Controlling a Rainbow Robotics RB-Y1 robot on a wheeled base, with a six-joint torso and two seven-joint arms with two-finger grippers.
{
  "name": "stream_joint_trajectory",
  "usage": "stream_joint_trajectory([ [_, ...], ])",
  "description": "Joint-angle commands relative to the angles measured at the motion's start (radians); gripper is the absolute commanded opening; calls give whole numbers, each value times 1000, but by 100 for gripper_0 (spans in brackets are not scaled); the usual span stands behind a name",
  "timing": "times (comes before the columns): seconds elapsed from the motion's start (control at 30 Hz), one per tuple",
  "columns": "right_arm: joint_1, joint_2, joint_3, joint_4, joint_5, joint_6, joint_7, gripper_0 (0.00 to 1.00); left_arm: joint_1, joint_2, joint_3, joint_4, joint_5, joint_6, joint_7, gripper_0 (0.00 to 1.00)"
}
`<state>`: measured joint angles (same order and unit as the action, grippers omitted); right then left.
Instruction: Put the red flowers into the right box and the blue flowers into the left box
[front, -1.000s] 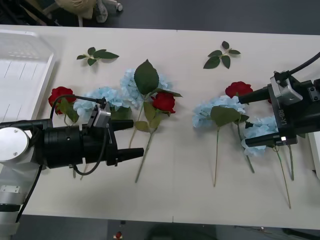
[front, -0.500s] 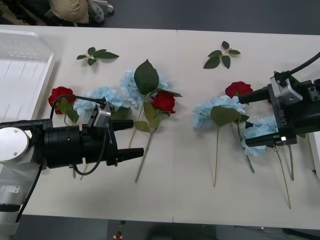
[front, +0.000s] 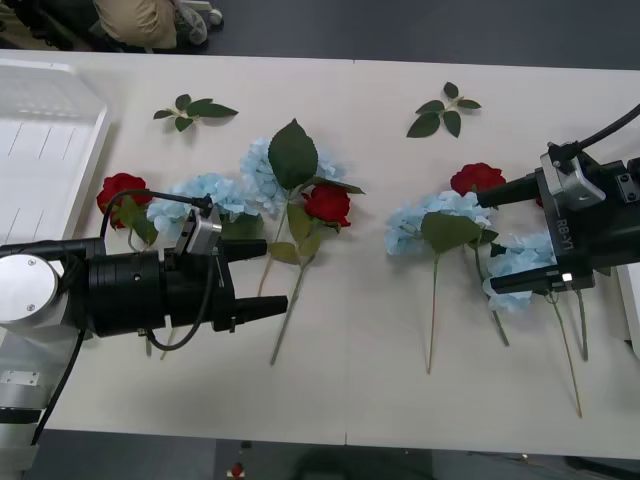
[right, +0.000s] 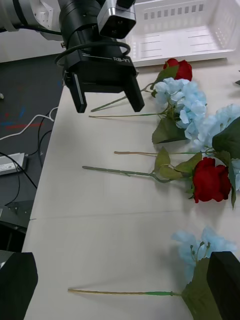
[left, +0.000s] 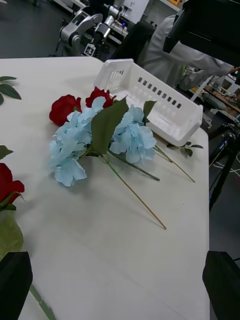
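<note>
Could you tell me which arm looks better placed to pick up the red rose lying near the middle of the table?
Probably the left. The left gripper, open, hovers just beside that red rose's stem, while the right gripper, also open, sits over the flowers at the table's right side.

Black arms, white joint, grey wrist cameras, looped cables

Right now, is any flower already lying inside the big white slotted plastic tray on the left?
No. The white slotted tray holds no flowers; the deep-red roses and pale blue flower clusters lie on the table.
</note>
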<state>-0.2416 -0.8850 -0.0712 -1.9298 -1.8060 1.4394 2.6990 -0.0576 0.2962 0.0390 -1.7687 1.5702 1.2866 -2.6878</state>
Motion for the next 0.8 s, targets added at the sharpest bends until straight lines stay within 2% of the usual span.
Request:
stream_joint_trajectory([
  [0.03, 4, -12, -10, -6, -3, -1, 6, 100, 1, 9, 5, -24, 10, -9, -17, 100],
  [0.8, 4, -12, -10, -6, -3, -1, 6, 100, 1, 9, 5, -24, 10, -9, -17, 100],
])
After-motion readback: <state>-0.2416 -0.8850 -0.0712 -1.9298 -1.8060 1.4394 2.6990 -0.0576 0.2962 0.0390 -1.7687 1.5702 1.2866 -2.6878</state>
